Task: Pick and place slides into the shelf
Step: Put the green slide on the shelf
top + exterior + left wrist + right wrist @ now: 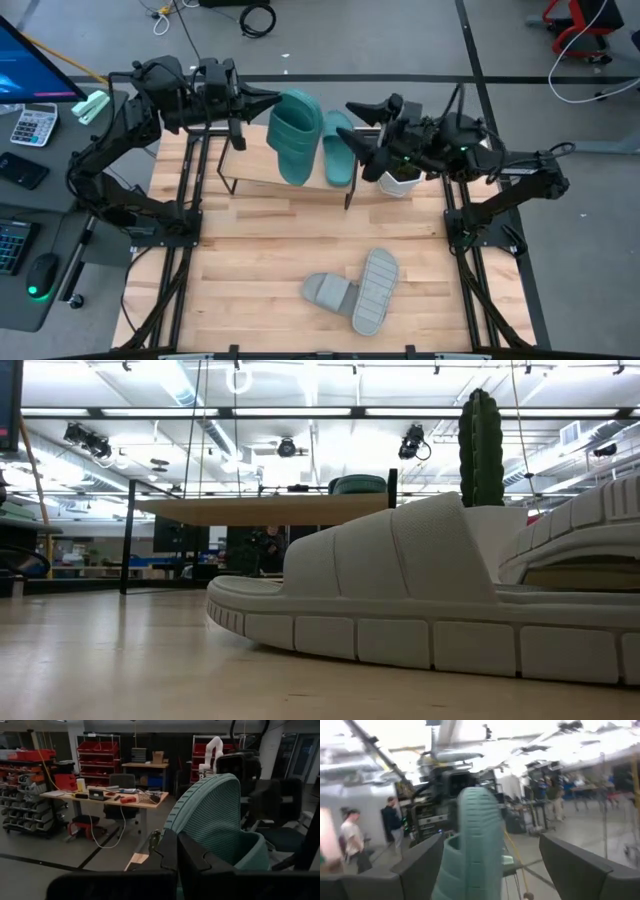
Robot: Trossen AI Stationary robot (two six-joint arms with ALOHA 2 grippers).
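One teal-green slide stands on the one shelf (260,172); another is held in the air above it by the left gripper. Two light grey slides (329,291) (375,290) lie on the counter (250,260). One potted cactus (481,447) stands there. Three people (351,837) (393,822) appear in the room beyond.

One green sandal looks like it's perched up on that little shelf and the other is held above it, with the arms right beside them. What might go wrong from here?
The left gripper is shut on one teal-green rubber slide, which is held in the air above the light wooden plank shelf; it may fall once let go. The right gripper is open and empty, facing that same slide, so moving closer might knock it loose. A white pot with a cactus sits close under the right arm and could be bumped.
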